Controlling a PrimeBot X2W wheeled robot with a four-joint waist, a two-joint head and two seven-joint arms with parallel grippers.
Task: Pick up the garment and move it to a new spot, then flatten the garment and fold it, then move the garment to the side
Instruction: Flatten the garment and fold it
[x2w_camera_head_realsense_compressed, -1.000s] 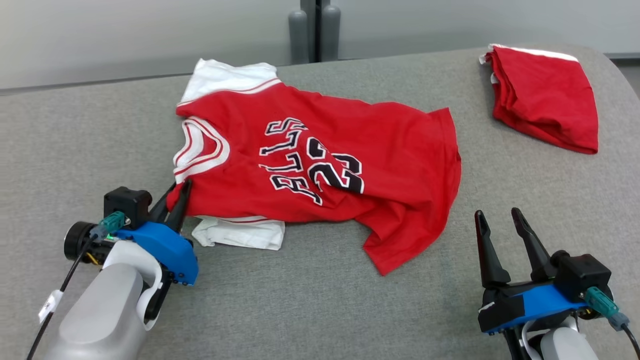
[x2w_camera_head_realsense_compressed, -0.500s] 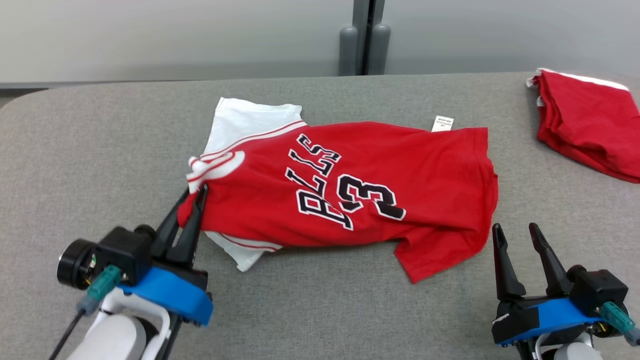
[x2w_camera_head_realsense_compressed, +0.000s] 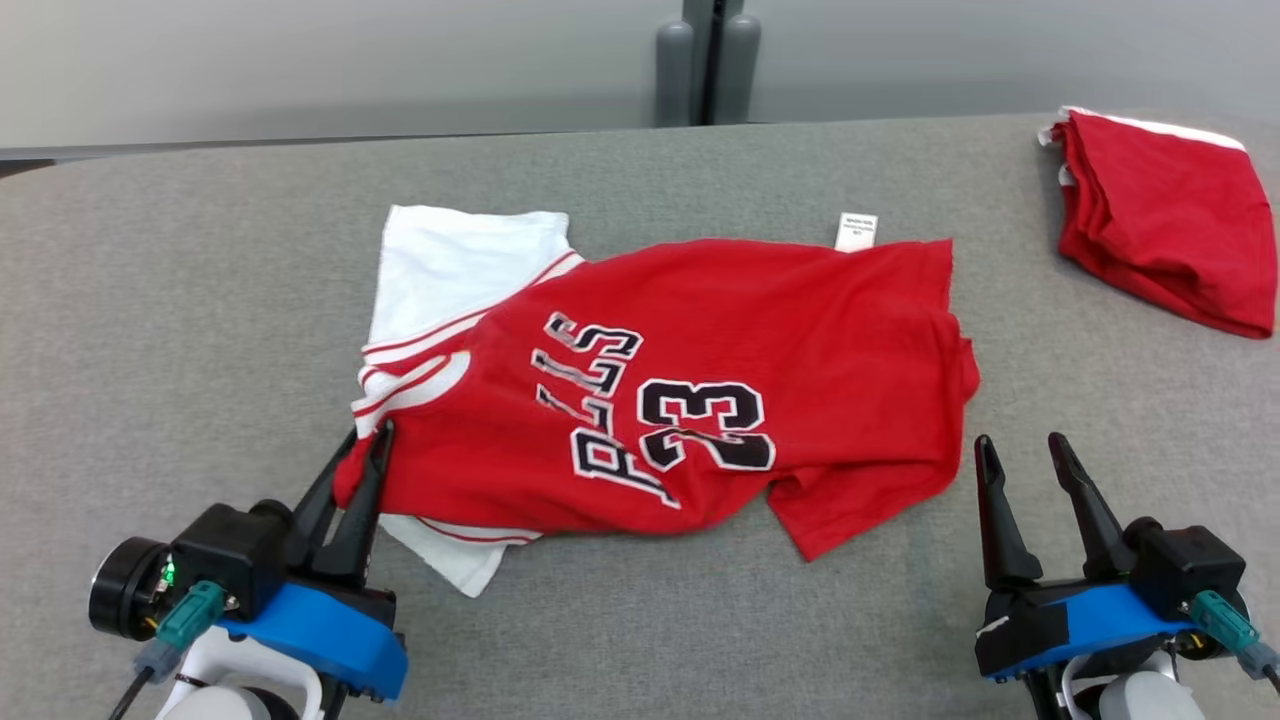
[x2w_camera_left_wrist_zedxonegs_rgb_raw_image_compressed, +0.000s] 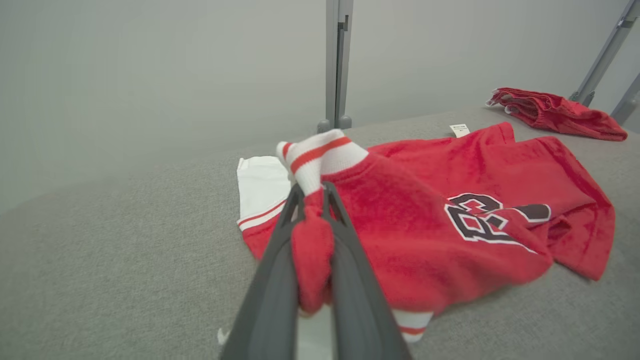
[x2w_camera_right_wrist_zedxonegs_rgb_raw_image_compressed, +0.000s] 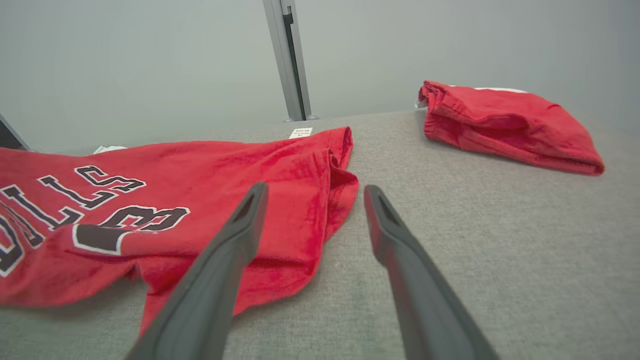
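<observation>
The garment (x2w_camera_head_realsense_compressed: 700, 350) is a red jersey with white sleeves and a black "23", spread crumpled across the middle of the grey table (x2w_camera_head_realsense_compressed: 180, 300). My left gripper (x2w_camera_head_realsense_compressed: 368, 445) is shut on the garment's near-left shoulder corner; in the left wrist view a bunch of red cloth (x2w_camera_left_wrist_zedxonegs_rgb_raw_image_compressed: 312, 250) sits pinched between the dark fingers. My right gripper (x2w_camera_head_realsense_compressed: 1020, 450) stands open at the lower right, just right of the garment's hem, holding nothing. In the right wrist view the hem (x2w_camera_right_wrist_zedxonegs_rgb_raw_image_compressed: 330, 165) lies ahead of the left finger.
A second red garment, folded (x2w_camera_head_realsense_compressed: 1160, 230), lies at the table's far right corner. A grey post (x2w_camera_head_realsense_compressed: 705, 60) stands behind the table's back edge. Bare grey table surface runs along the near edge and the left side.
The camera has shifted. The left gripper has pulled the garment's shoulder corner nearer and the garment has swung and slid with it. The right gripper stays open in place.
</observation>
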